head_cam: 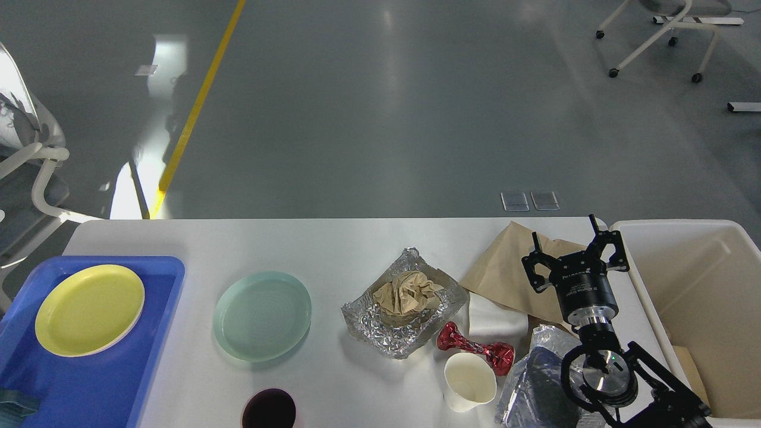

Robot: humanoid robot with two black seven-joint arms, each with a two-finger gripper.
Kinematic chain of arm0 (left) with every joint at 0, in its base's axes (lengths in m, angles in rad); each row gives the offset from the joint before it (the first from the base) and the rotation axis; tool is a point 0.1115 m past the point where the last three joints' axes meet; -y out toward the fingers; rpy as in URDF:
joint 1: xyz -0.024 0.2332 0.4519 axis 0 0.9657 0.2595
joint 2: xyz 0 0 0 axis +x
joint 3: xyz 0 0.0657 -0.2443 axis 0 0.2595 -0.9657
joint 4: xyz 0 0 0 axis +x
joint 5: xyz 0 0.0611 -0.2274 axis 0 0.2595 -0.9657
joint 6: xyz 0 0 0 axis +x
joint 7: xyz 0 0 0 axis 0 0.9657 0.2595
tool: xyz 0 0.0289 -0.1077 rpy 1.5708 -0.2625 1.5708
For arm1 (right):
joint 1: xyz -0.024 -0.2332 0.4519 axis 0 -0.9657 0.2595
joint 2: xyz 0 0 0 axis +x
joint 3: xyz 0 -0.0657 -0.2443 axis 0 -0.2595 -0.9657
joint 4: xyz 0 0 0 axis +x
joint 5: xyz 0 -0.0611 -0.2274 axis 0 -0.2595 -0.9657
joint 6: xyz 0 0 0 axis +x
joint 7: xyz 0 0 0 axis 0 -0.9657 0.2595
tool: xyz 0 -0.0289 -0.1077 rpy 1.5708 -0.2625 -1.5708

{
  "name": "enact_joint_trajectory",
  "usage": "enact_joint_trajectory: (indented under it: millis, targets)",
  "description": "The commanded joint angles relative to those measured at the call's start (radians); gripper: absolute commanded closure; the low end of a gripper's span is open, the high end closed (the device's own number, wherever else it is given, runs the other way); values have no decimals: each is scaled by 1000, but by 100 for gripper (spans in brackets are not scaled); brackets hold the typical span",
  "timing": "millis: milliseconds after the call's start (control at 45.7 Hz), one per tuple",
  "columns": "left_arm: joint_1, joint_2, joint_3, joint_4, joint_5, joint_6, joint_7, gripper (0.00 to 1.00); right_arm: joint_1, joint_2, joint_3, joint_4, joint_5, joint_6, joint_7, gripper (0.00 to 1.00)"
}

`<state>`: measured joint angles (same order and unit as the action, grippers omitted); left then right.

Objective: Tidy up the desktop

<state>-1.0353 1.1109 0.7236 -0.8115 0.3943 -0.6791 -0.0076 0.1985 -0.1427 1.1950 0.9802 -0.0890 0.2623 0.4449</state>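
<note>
The white-grey desktop (333, 244) carries litter and dishes. A pale green plate (262, 315) lies left of centre. A crumpled foil sheet (380, 327) holds a ball of brown paper (406, 295). Near it lie a red wrapper (475, 348), a white paper cup (469, 382), a white napkin (496, 321), a brown paper bag (505, 273) and a silvery dark pouch (532, 386). My right gripper (572, 244) stands open and empty over the bag's right end. My left gripper is out of view; a dark teal object shows at the bottom left edge.
A blue tray (89, 386) at the left holds a yellow plate (90, 310). A cream-white bin (648, 297) stands against the table's right side. A dark red cup (269, 409) sits at the front edge. Chairs stand on the grey floor beyond.
</note>
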Motion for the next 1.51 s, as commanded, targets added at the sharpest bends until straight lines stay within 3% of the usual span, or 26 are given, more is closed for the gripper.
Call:
enact_joint_trajectory:
  millis: [0,241,372,503,744,897,1225,1487]
  targets:
    - [-66,47,5,-63,0,-2,11,4,1,0,0,0,0,0,0,0]
    - [-278,61,200,-75,-3,-25,8,4,1,0,0,0,0,0,0,0]
    - [-324,-28,253,-70,-3,-20,9,4,-1,0,0,0,0,0,0,0]
    - [-457,-66,344,-81,-14,-28,9,4,-1,0,0,0,0,0,0,0]
    - [-765,-304,701,-98,-282,-30,8,4,-1,0,0,0,0,0,0,0]
    - [-929,-404,774,-224,-370,-30,9,4,-1,0,0,0,0,0,0,0]
    - [-1362,-680,904,-624,-581,-27,8,4,-1,0,0,0,0,0,0,0]
    - [-1621,-799,910,-840,-703,-36,8,4,1,0,0,0,0,0,0,0]
